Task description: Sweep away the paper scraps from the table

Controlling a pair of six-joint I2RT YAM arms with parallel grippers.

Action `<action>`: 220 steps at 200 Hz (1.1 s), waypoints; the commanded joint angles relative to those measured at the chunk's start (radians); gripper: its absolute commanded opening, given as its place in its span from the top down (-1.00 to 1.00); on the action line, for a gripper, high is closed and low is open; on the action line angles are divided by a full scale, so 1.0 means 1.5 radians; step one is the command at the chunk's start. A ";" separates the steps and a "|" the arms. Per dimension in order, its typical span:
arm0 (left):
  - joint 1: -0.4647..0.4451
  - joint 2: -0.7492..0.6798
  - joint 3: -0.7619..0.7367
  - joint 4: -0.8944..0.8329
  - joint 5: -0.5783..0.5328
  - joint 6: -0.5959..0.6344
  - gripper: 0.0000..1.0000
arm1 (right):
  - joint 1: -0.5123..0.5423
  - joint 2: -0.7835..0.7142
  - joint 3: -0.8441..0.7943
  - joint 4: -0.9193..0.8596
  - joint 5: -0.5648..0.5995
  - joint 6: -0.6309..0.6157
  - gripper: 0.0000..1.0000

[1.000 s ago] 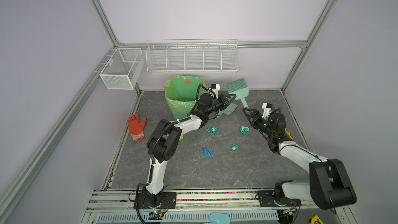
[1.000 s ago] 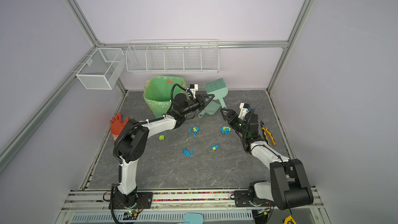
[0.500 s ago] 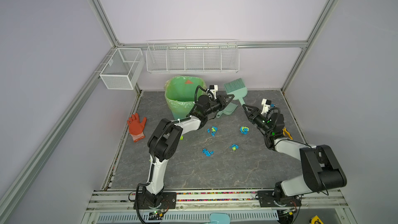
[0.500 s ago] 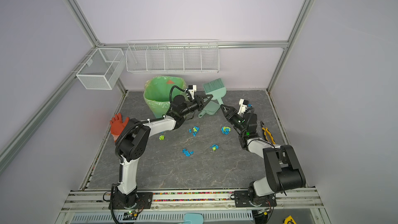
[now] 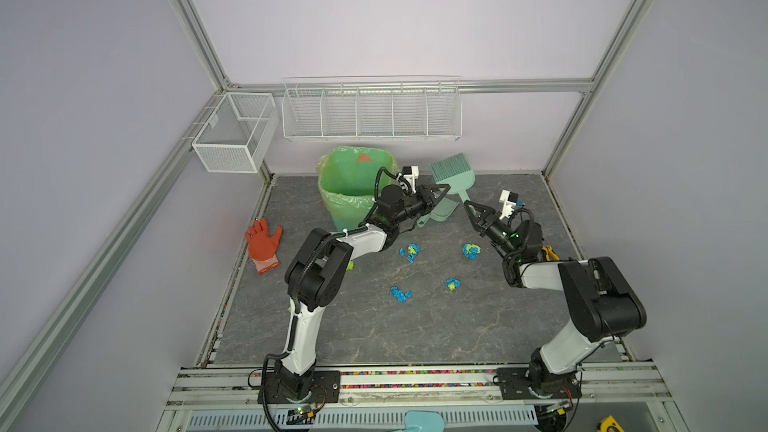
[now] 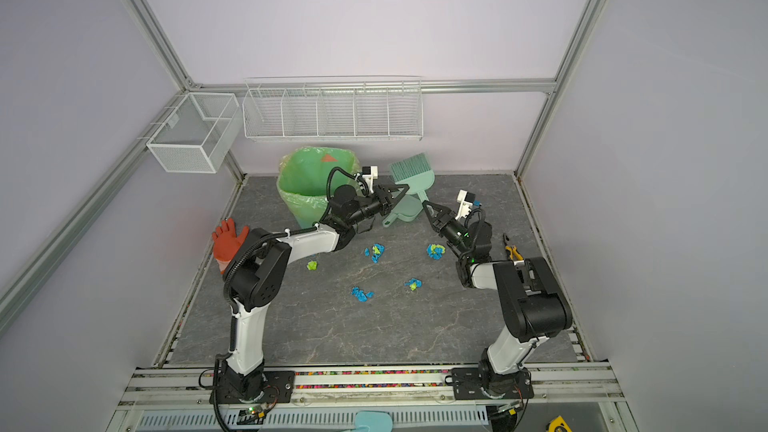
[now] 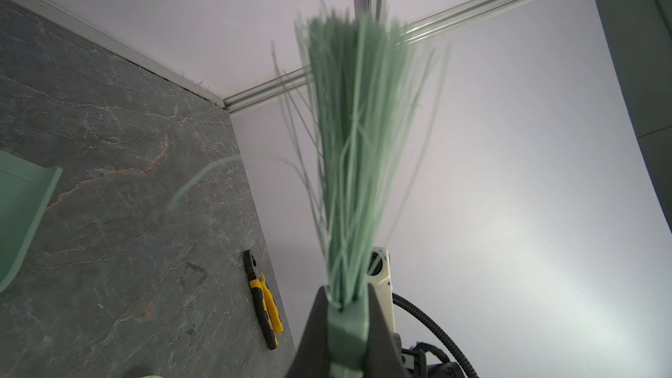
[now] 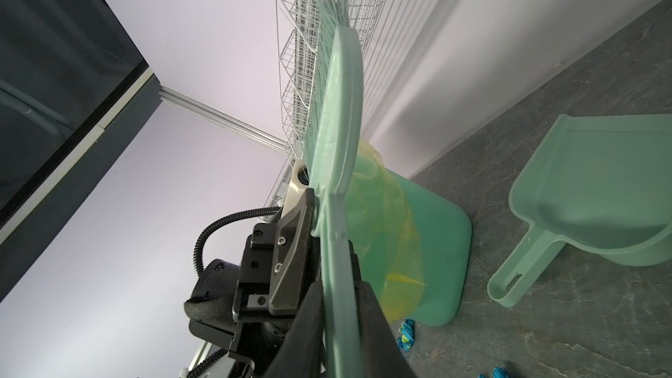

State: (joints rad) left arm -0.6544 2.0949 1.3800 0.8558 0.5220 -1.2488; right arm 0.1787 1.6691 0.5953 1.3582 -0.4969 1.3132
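Several blue and lime paper scraps [image 5: 411, 251] [image 6: 376, 252] lie on the dark grey table [image 5: 415, 326], and one scrap [image 8: 407, 332] shows beside the bin's foot. A mint green brush [image 5: 452, 170] [image 6: 412, 172] stands bristles up above the table's back. My left gripper [image 5: 441, 192] [image 7: 345, 292] is shut on the brush [image 7: 349, 140] just under the bristles. My right gripper [image 5: 467, 204] [image 8: 340, 287] is shut on the handle of the same brush [image 8: 338, 121]. A matching dustpan [image 5: 441, 210] [image 8: 600, 183] lies on the table below them.
A green bin [image 5: 353, 184] with a bag liner stands at the back, left of the dustpan. An orange-red glove [image 5: 264, 243] lies at the left edge, yellow pliers [image 5: 550, 252] at the right edge. Two white wire baskets [image 5: 372, 112] hang on the walls.
My right gripper has reached up and back to the brush handle, and its jaws have closed on it. The left gripper has kept its hold on the brush, almost in place.
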 commanded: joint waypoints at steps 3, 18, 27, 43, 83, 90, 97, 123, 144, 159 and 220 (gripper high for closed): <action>0.001 0.005 -0.007 0.030 0.010 -0.006 1.00 | 0.004 0.002 0.013 0.049 -0.006 0.022 0.75; 0.001 0.004 -0.007 0.028 0.010 -0.005 1.00 | 0.005 0.003 0.012 0.050 -0.008 0.022 0.85; 0.001 0.003 -0.007 0.023 0.011 -0.003 1.00 | 0.005 0.001 0.010 0.049 -0.007 0.021 0.85; 0.001 -0.008 -0.008 0.003 0.009 0.012 0.99 | 0.002 -0.007 0.004 0.045 -0.007 0.018 0.85; 0.001 -0.058 -0.019 -0.091 0.003 0.094 0.63 | -0.011 -0.059 -0.006 -0.040 -0.012 -0.012 0.85; 0.001 -0.068 -0.020 -0.111 0.001 0.104 0.58 | -0.016 -0.072 -0.007 -0.068 -0.016 -0.021 0.85; 0.001 -0.076 -0.023 -0.127 0.001 0.127 0.53 | -0.023 -0.086 -0.008 -0.095 -0.022 -0.032 0.85; -0.001 -0.103 -0.034 -0.172 -0.002 0.170 0.35 | -0.052 -0.140 -0.016 -0.192 -0.031 -0.063 0.85; -0.004 -0.113 -0.021 -0.227 0.021 0.212 0.27 | -0.063 -0.198 0.005 -0.377 -0.043 -0.137 0.85; -0.010 -0.124 0.003 -0.317 0.036 0.269 0.16 | -0.062 -0.262 0.045 -0.607 -0.025 -0.240 0.86; -0.036 -0.188 0.058 -0.628 -0.046 0.529 -0.39 | -0.065 -0.435 0.203 -1.172 0.159 -0.493 0.86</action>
State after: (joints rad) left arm -0.7052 1.8519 1.3956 0.1390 0.5003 -0.6582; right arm 0.0849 1.0630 0.8112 -0.0063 -0.3752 0.7731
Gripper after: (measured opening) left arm 0.656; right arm 0.109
